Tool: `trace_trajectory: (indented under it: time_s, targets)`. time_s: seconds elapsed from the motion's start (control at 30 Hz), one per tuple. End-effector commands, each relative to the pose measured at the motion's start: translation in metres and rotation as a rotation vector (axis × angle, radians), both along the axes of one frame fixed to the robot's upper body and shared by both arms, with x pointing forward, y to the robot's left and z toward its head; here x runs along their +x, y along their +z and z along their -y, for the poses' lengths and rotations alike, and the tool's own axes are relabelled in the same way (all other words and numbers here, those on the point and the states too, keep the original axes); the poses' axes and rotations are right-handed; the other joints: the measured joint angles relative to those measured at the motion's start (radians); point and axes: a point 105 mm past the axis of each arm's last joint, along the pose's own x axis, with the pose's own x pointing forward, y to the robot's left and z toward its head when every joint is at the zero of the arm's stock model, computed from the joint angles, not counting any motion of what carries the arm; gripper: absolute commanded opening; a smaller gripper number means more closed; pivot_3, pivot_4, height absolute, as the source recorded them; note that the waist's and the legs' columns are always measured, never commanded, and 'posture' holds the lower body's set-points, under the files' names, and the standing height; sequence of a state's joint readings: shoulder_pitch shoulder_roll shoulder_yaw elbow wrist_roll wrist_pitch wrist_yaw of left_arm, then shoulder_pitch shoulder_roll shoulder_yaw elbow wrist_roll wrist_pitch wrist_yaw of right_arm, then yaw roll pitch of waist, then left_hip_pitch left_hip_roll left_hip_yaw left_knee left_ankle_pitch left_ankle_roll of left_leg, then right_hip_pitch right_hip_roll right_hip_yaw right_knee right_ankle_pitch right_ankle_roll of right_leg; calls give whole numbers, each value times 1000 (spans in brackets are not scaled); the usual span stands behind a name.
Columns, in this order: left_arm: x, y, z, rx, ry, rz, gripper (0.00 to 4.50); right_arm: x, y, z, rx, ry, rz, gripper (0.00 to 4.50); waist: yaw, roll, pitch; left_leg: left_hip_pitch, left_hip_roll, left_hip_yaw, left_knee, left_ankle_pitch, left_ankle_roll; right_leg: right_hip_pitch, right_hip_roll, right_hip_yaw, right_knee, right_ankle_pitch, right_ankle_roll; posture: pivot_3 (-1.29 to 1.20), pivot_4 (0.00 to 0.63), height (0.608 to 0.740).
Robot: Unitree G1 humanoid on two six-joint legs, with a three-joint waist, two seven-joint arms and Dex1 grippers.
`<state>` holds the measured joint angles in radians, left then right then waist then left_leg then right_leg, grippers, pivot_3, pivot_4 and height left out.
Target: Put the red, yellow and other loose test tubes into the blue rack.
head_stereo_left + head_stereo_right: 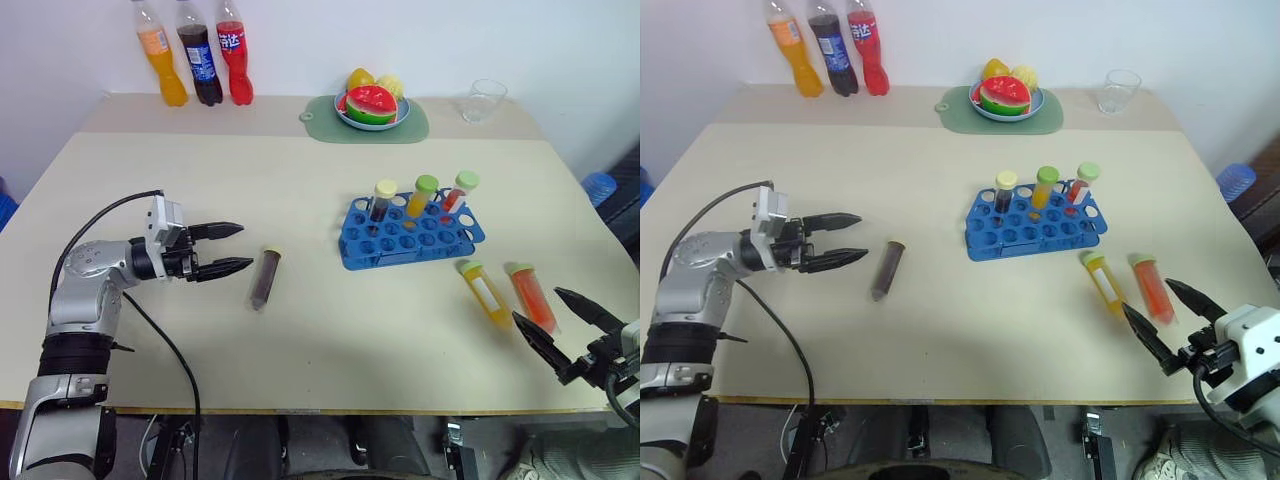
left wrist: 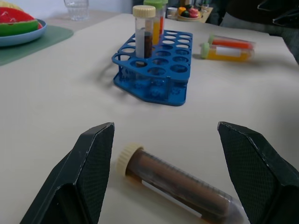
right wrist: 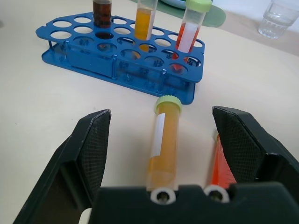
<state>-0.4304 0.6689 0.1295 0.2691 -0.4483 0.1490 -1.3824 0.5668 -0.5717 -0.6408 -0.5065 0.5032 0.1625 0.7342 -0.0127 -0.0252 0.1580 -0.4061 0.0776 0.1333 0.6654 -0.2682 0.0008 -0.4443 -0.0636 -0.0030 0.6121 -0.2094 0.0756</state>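
I had both grippers spread wide and empty: left gripper (image 1: 233,249) lined up on the brown tube (image 1: 264,278), right gripper (image 1: 554,318) near the yellow tube (image 1: 486,293) and red tube (image 1: 531,296). All three lay loose on the table, brown at the rack's (image 1: 410,232) 9 o'clock, the others at 5. Next I figured I'd need to ease forward and close on one.

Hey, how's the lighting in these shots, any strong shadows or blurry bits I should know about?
Left eye view: even, soft light, only a faint shadow beside the dark tube. Left wrist view: the blue rack casts a soft shadow on the table, and the far end of the room looks dim and out of focus. Right wrist view: the glass is slightly soft.
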Motion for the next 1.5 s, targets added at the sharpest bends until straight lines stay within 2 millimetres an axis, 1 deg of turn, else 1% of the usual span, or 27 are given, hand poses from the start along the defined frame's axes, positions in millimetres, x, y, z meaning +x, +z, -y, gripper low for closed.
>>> trace_trajectory:
  time_s: [0.03, 0.2, 0.37, 0.5, 0.6, 0.73, 0.9, 0.97, 1.03, 1.1, 1.2, 1.27, 1.33, 1.5]
  targets:
    - [-3, 10, -2, 7, -7, 48, 3627, 1, 12, -4, -33, 22, 37, 3844, 0, 0, 0, 0, 0, 0, 0, 0, 0, 0, 0, 0, 0, 0, 0, 0, 150, 740]
    - [0, 13, 3, -16, -13, 41, 3627, 3, 13, -4, -43, 19, 45, 3844, -1, 0, 0, 0, 0, 0, 0, 0, 0, 0, 0, 0, 0, 0, 0, 0, 150, 740]
    - [-2, 15, 13, -29, -85, 39, 3627, 5, 16, -3, -53, 14, 63, 3844, 0, 0, 0, 0, 0, 0, 0, 0, 0, 0, 0, 0, 0, 0, 0, 0, 150, 740]
    - [-6, 13, 14, -47, -129, 6, 3627, 7, 21, -4, -65, 23, 73, 3844, 0, 0, 0, 0, 0, 0, 0, 0, 0, 0, 0, 0, 0, 0, 0, 0, 150, 740]
    - [-6, 14, 14, -65, -157, -7, 3627, 15, 26, -5, -98, 30, 91, 3844, -3, 0, 0, 0, 0, 0, 0, 0, 0, 0, 0, 0, 0, 0, 0, 0, 150, 740]
    - [-12, 16, 19, -52, -252, -7, 3627, 25, 28, -4, -110, 22, 82, 3844, -2, 0, 0, 0, 0, 0, 0, 0, 0, 0, 1, 0, 0, 0, 0, 0, 150, 740]
    - [-12, 17, 37, 4, -366, 32, 3627, 42, 19, 10, -64, -73, -57, 3844, 2, 0, 0, -1, -1, 0, 1, 0, 0, 0, 0, 0, 0, 0, 0, 0, 150, 740]
    - [-13, 21, 50, 17, -429, 60, 3627, 49, 9, 29, -35, -141, -191, 3844, 1, -1, 0, -1, -2, 0, 1, 0, 0, 0, -1, 0, 0, 0, 0, 0, 150, 740]
    - [-14, 23, 58, 20, -472, 70, 3627, 52, 4, 42, -32, -177, -282, 3844, 2, -1, 0, -2, -3, 0, 2, 0, 0, 1, -1, 0, 0, 0, 0, 0, 150, 740]
    - [-15, 24, 61, 24, -494, 72, 3627, 54, 2, 49, -44, -185, -335, 3844, 1, -1, 0, -2, -4, 0, 1, 0, 1, 1, -1, 0, 0, 0, 0, 0, 150, 740]
    - [-18, 23, 64, 44, -529, 76, 3627, 53, -4, 59, -66, -194, -465, 3844, -3, 0, 0, -2, -3, -1, 0, 0, 1, 0, 0, 0, 0, -1, 1, 0, 150, 740]
    - [-18, 20, 65, 72, -543, 79, 3627, 60, -3, 67, -26, -219, -524, 3844, -7, -1, 1, -2, -3, -2, 0, 0, 1, 0, 0, 0, 0, -1, 1, 0, 150, 740]
    - [-19, 17, 66, 79, -553, 73, 3627, 69, 0, 70, 20, -233, -545, 3844, -6, 0, 1, -1, -3, -1, 1, 0, 1, 0, 0, 0, 0, -1, 1, 0, 150, 740]
    - [-24, 10, 67, 76, -568, 49, 3627, 88, 1, 70, 107, -237, -577, 3844, -1, 0, 1, -2, -4, -2, 1, 0, 1, 0, 0, 0, 0, -1, 2, 0, 150, 740]
